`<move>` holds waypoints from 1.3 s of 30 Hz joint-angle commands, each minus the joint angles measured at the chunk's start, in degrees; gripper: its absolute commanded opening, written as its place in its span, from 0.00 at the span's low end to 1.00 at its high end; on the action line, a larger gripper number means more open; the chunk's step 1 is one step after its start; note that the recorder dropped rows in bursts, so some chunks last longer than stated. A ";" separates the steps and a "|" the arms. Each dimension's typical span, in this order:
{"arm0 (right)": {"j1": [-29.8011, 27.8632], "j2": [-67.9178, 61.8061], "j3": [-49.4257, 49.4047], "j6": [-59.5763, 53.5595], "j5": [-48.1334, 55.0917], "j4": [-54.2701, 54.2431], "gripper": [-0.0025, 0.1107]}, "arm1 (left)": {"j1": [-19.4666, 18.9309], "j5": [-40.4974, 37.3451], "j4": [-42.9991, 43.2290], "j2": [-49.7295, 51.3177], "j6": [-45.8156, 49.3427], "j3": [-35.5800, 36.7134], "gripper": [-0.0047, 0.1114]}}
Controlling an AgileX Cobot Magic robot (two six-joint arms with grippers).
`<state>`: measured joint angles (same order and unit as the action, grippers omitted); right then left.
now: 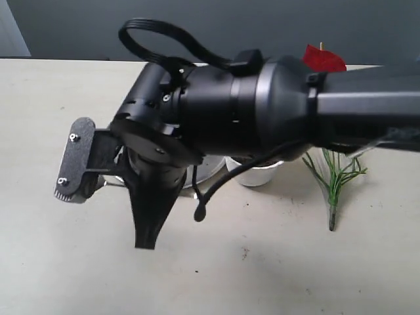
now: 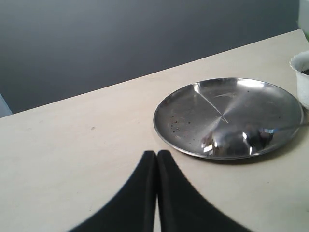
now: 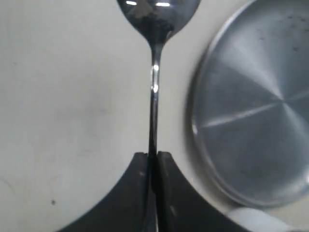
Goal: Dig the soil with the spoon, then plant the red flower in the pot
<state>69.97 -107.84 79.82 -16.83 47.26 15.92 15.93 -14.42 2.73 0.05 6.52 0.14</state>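
Note:
My right gripper (image 3: 152, 154) is shut on the thin handle of the steel spoon (image 3: 154, 72). The spoon's bowl (image 3: 157, 12) hangs over bare tabletop beside the steel plate (image 3: 256, 111). In the exterior view the right arm fills the middle and its fingers (image 1: 146, 244) point down; I cannot make out the spoon there. The white pot (image 1: 262, 174) peeks out under the arm, with a dark bit of soil (image 2: 305, 72) just inside its rim (image 2: 300, 77). One red bloom (image 1: 323, 59) shows behind the arm. My left gripper (image 2: 157, 152) is shut and empty, well above the table near the plate (image 2: 227, 116).
A loose green sprig (image 1: 335, 180) lies on the table to the right of the pot. A few dark crumbs (image 2: 176, 125) dot the plate. A dark wall runs along the table's far edge (image 2: 145, 72).

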 commanded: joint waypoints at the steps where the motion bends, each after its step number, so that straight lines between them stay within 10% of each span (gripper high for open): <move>1: 0.39 3.58 -0.10 9.11 8.78 16.51 0.02 | 0.29 0.76 -0.47 -0.05 -0.07 -0.14 0.04; 9: 0.27 6.73 -3.64 17.22 22.70 39.50 0.02 | 0.29 0.76 -0.47 -0.05 -0.07 -0.14 0.04; 21: -9.98 11.57 -20.90 15.52 22.70 45.56 0.02 | 0.29 0.76 -0.47 -0.05 -0.07 -0.14 0.04; 39: -10.56 10.41 -25.80 10.98 14.61 46.50 0.02 | 0.29 0.76 -0.47 -0.05 -0.07 -0.14 0.04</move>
<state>59.71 -96.08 54.13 -5.57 62.39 61.59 15.93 -14.42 2.73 0.05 6.52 0.14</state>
